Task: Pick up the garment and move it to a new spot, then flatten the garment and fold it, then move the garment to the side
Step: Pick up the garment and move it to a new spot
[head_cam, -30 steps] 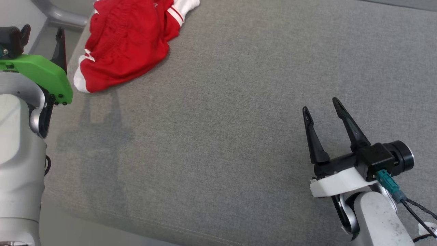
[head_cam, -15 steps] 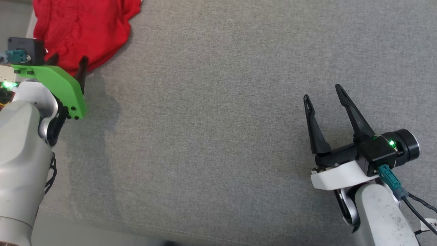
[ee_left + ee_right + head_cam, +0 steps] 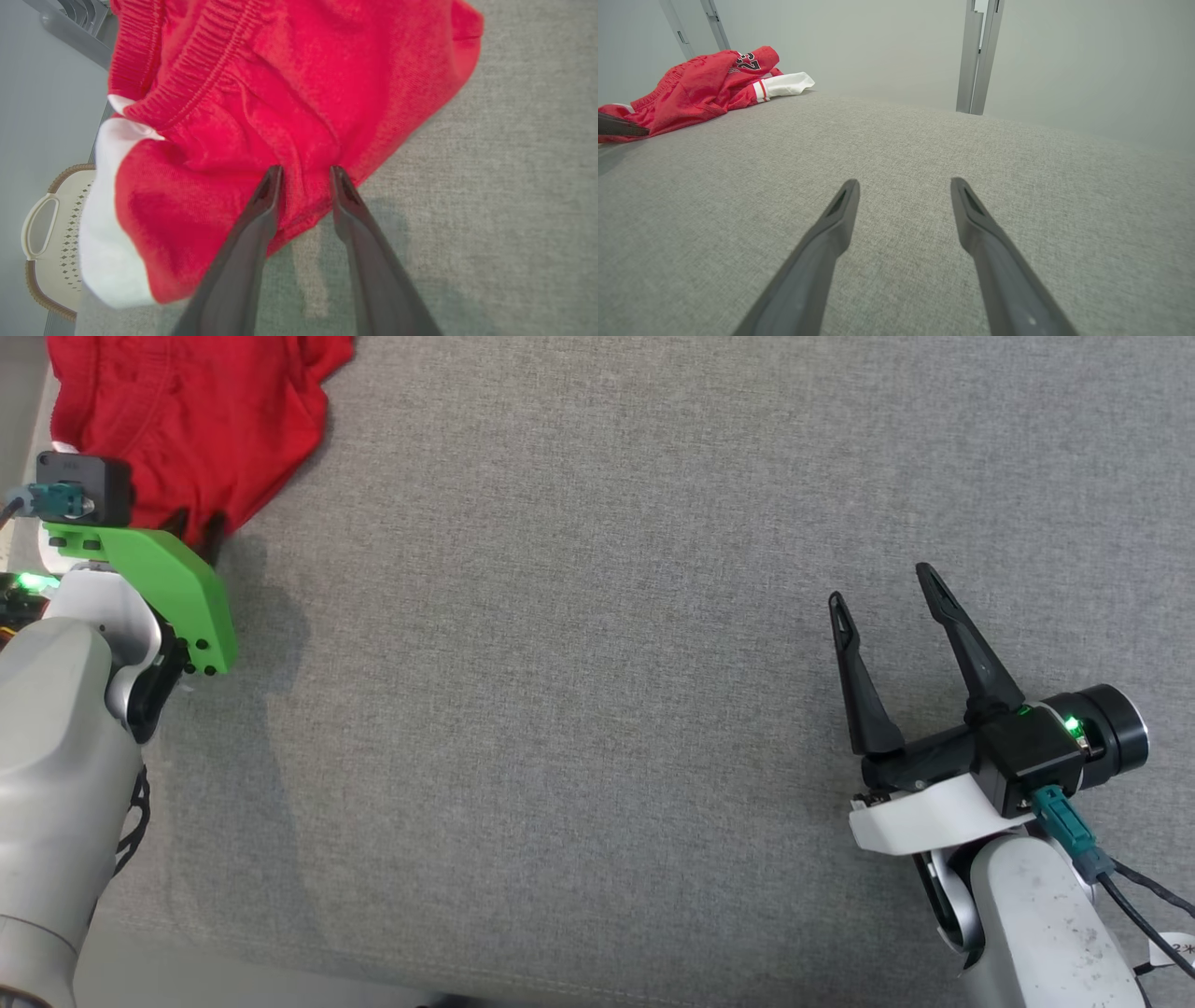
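the red garment [image 3: 187, 411] runs off the top corner of the head view, and the green mount [image 3: 159, 579] hides most of the left tool [image 3: 196, 525]. seen from its wrist, its fingers straddle a fold of the garment's near hem on the table [image 3: 597, 663]; whether they pinch it yet i can't tell. they've narrowed since a moment ago. the right tool [image 3: 882, 586], well away from the garment, stays spread, holding nothing.
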Controlling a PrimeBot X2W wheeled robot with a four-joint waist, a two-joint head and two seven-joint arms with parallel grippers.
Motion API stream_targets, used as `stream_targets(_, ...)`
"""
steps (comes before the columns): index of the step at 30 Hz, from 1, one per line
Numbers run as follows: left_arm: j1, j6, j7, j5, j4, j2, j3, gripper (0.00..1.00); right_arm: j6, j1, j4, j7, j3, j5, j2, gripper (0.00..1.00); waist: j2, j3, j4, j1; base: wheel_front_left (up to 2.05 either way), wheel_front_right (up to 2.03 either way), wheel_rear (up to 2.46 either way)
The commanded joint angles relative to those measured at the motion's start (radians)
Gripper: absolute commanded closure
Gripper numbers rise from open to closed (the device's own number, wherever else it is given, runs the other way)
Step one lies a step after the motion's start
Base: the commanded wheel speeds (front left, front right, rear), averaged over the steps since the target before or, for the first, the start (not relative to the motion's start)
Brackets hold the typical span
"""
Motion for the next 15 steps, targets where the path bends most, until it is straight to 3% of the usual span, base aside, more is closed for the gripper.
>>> stream_targets(1, -0.018, 0.0, -0.014, -0.011, 0.014, 0.012, -0.006, 1.0, 0.0, -0.014, 0.0, -0.004, -0.001, -0.005, -0.003, 0.0, 0.0, -0.001, -0.002, -0.0001, 0.0, 0.0, 0.0)
stream_targets(15, -0.098, 0.0, -0.151, -0.023, 0.032, 0.065, -0.07, 1.0, 0.0, -0.008, 0.023, -0.003, 0.001, 0.054, -0.003, 0.0, 0.0, -0.111, -0.002, -0.0001, 0.0, 0.0, 0.0)
